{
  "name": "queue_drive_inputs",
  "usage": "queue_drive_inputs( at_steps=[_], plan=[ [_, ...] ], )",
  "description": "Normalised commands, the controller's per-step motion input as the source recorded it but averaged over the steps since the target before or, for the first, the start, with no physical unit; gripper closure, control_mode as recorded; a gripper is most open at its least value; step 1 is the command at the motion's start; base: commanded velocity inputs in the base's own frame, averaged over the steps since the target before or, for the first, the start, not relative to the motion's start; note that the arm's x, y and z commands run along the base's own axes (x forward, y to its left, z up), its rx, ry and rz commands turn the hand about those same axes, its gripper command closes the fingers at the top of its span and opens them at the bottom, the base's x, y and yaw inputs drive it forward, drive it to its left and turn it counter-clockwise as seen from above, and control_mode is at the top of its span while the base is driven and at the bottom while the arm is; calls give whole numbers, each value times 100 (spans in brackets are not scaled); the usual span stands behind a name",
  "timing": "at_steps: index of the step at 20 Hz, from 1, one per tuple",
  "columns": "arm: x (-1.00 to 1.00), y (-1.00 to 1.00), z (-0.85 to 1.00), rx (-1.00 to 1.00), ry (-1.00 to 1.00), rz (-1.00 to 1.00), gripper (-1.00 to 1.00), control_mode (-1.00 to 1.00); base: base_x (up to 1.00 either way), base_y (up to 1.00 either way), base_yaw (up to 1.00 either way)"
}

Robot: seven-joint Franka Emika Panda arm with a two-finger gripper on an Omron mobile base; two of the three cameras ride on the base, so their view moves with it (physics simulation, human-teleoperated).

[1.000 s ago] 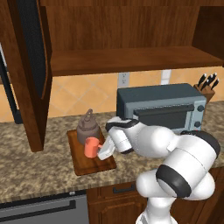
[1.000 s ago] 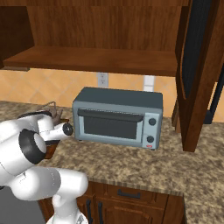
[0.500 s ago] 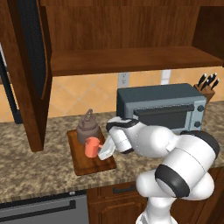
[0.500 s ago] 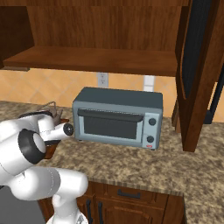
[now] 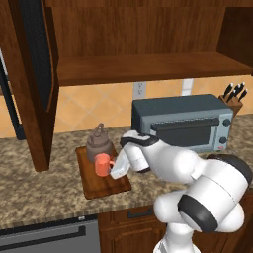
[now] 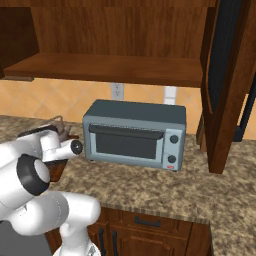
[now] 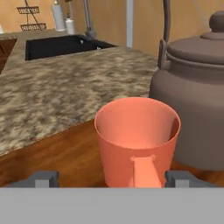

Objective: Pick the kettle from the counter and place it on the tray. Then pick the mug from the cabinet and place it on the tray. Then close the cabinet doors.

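Observation:
The coral mug (image 5: 102, 164) stands upright on the dark wooden tray (image 5: 99, 187), close in front of the brownish-grey kettle (image 5: 99, 142), which is on the tray too. My gripper (image 5: 117, 170) is right beside the mug, low over the tray. In the hand view the mug (image 7: 138, 135) stands between my spread fingertips (image 7: 41, 178), its handle facing me, and the jaws stand open and clear of its sides. The kettle (image 7: 197, 118) stands just behind it. Both cabinet doors (image 5: 32, 84) (image 6: 225, 85) stand swung open over the bare shelf (image 5: 148, 66).
A grey toaster oven (image 5: 183, 123) sits on the speckled counter (image 5: 44, 197) just right of the tray, with a knife block (image 5: 233, 99) beyond it. In the hand view, a sink (image 7: 65, 43) lies farther along the counter. The open left door hangs low near the tray's left.
The jaws are open around the mug, which stays upright on the tray. The arm has hardly moved.

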Motion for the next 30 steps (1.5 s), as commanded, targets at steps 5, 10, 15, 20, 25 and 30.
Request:
queue_drive_inputs(
  at_steps=[5, 10, 15, 20, 25, 30],
  plan=[
    [-5, 8, 40, 0, 32, -5, -100, -100, 0, 0, 0],
    [-27, 0, 63, 0, 6, -9, -100, -100, 0, 0, 0],
    [-42, 0, 71, -1, 0, -22, -100, -100, 0, 0, 0],
    [-38, 0, 41, -7, 5, -47, -100, -100, 0, 0, 0],
    [-5, 12, 5, -7, 22, -43, -100, -100, 0, 0, 0],
    [0, 7, 0, -1, 1, 0, -100, -100, 0, 0, 0]
  ],
)
